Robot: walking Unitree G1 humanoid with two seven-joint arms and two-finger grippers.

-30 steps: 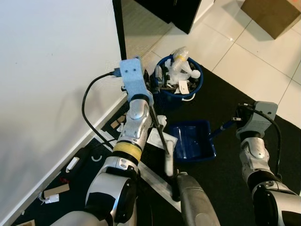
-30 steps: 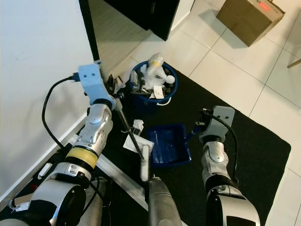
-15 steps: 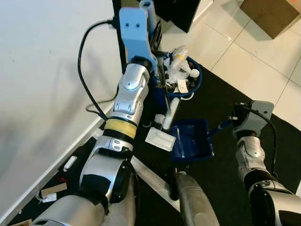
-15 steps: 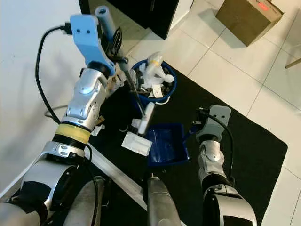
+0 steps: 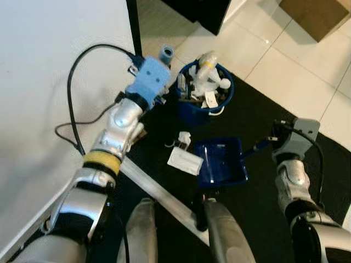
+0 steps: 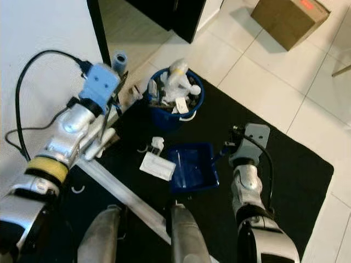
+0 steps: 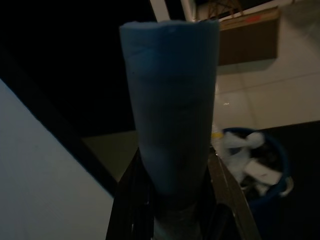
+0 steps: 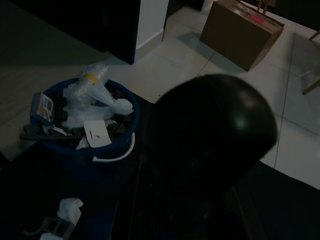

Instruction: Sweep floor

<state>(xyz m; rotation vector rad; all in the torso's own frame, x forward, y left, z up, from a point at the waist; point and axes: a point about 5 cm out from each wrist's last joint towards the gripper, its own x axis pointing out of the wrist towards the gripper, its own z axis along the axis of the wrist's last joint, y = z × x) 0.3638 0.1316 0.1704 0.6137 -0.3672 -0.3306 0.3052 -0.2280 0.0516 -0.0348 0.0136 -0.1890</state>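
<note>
My left gripper is shut on the broom's blue foam handle, close to the white wall and left of the blue bin, which is heaped with trash. The broom's white lower end hangs under my left forearm. A blue dustpan lies flat on the black mat below the bin. My right gripper is shut on the dustpan's handle. A flat white paper and a small crumpled scrap rest just left of the dustpan.
A silver strip runs diagonally across the floor in front of my legs. The white wall stands on the left with a dark doorway behind it. A cardboard box sits on the white tiles at the far right.
My left arm, raised high half a second ago, has swung down and left toward the wall, carrying the broom away from the paper. The dustpan and right arm have stayed put.
</note>
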